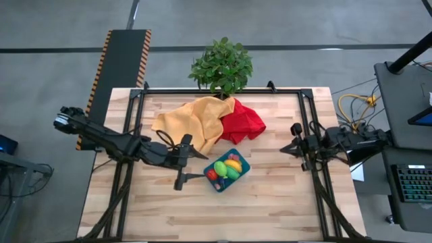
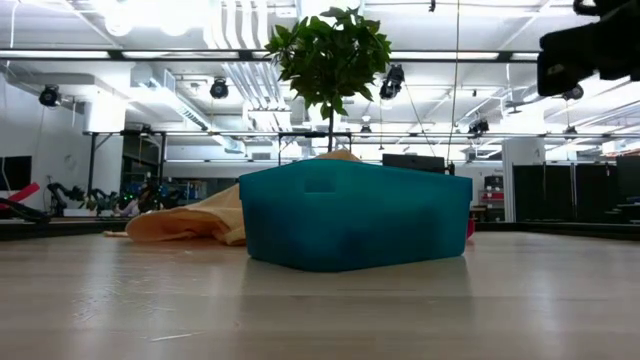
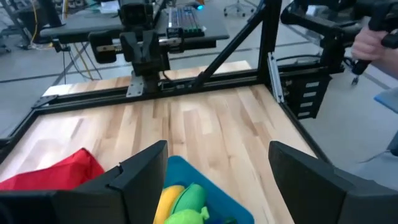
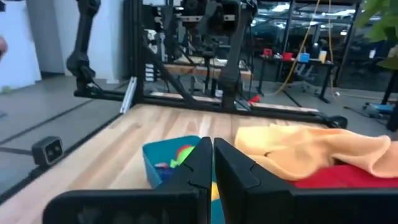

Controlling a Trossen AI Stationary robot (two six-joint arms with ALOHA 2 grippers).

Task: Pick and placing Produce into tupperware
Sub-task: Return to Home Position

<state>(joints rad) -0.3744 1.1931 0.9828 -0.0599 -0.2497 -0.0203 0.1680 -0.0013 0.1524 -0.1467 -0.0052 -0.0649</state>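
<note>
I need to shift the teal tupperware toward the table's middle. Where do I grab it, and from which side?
Pinch the upright wall of the teal tupperware at its rim, coming from above, with one finger outside and one just inside. The side facing the open left gripper looks handiest. Mind the produce piled inside.

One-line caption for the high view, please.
Overhead: produce lies in the teal tupperware, open left gripper beside it, shut right gripper farther right, yellow cloth and red cloth nearby.
</note>
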